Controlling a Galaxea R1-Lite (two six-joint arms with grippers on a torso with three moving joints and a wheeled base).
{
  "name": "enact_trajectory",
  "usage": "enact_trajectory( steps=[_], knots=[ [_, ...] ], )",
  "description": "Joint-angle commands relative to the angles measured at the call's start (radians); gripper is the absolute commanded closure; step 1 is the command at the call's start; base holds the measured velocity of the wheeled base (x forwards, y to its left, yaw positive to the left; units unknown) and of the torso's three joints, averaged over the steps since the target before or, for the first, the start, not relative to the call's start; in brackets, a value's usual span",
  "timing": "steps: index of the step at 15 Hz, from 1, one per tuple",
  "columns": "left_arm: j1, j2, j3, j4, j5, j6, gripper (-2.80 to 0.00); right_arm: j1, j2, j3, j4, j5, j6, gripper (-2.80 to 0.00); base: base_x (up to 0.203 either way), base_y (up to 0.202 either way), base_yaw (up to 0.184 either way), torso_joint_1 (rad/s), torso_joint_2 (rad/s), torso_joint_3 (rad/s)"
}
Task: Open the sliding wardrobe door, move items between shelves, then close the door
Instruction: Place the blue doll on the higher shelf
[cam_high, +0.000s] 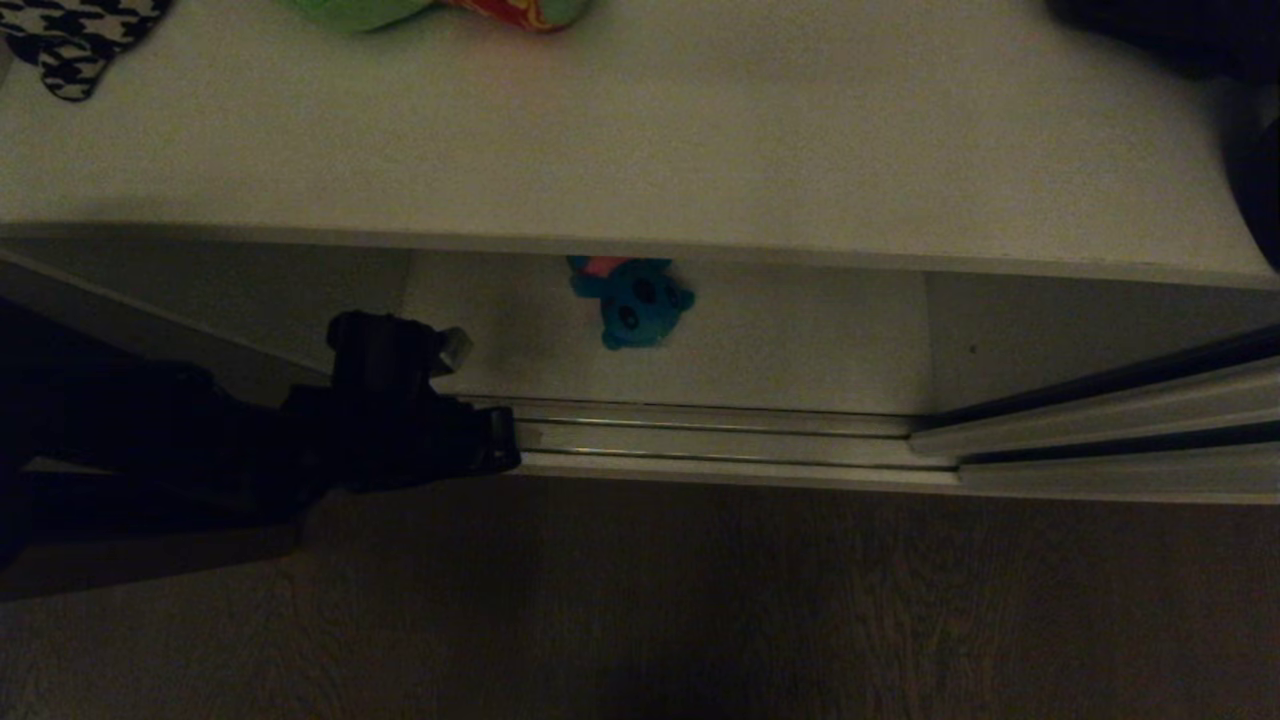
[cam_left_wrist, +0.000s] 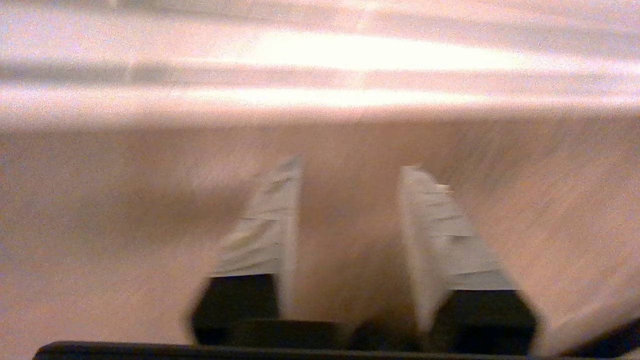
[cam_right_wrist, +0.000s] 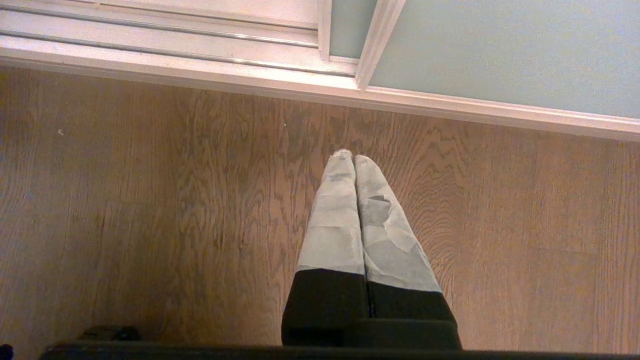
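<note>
1. The sliding wardrobe door is seen pushed aside, to the right of the teal-blue plush toy, so the opening step is judged done and the moving of items is the step in hand.
2. The teal-blue plush toy is found lying on the lower shelf, just under the front edge of the upper shelf.
3. The green plush toy is seen on the upper shelf, well beyond the teal-blue plush toy, at the far edge of the head view.
4. The left gripper is held to the left of the teal-blue plush toy, apart from it, at the mouth of the lower shelf; its fingers are spread with nothing between them.
5. The right gripper is parked over the wooden floor, its fingers pressed together and empty.
6. For the next move, it is judged that the left gripper must be carried rightward to the teal-blue plush toy, kept low under the upper shelf, and closed around the soft body.
</note>
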Motion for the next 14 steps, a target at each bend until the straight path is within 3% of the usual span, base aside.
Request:
enact_trajectory(
  steps=[1,5,10,14],
  knots=[
    [-0.02,0.045,-0.091,-0.002,0.001,-0.055,-2.8,0.0,-0.003,0.0,-0.001,0.0,-0.001,0.0,0.0,0.0,0.0,0.0,0.0,0.0],
    [-0.087,0.091,-0.215,0.001,0.004,-0.213,-2.8,0.0,-0.003,0.0,-0.001,0.0,-0.001,0.0,0.0,0.0,0.0,0.0,0.0,0.0],
    [-0.109,0.186,-0.363,-0.013,0.03,-0.318,-2.8,0.0,-0.003,0.0,-0.001,0.0,-0.001,0.0,0.0,0.0,0.0,0.0,0.0,0.0],
    [-0.11,0.312,-0.589,-0.017,0.155,-0.366,-2.8,0.0,-0.003,0.0,-0.001,0.0,-0.001,0.0,0.0,0.0,0.0,0.0,0.0,0.0]
  ],
)
